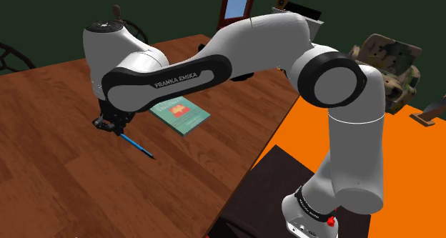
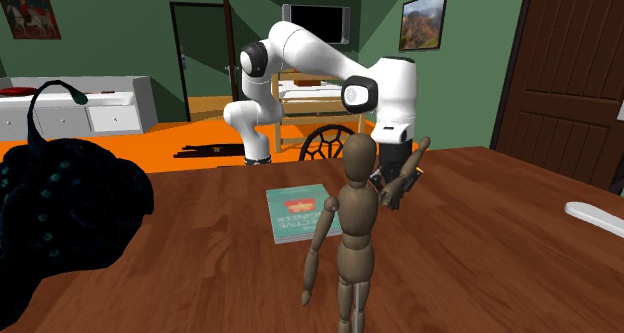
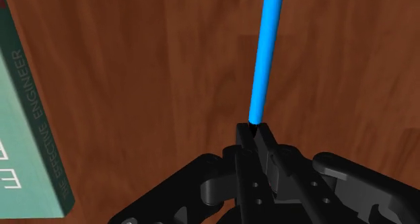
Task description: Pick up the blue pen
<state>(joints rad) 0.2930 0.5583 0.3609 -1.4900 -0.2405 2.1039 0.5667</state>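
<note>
The hand [image 3: 255, 131] is pinching one end of the blue pen [image 3: 264, 54]. The pen looks low over the wooden surface [image 1: 57, 172], so I think lifting it up is left.

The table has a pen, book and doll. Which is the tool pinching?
The blue pen: the tool is shut on its end. The teal book lies flat beside it, untouched; the wooden doll stands apart.
</note>
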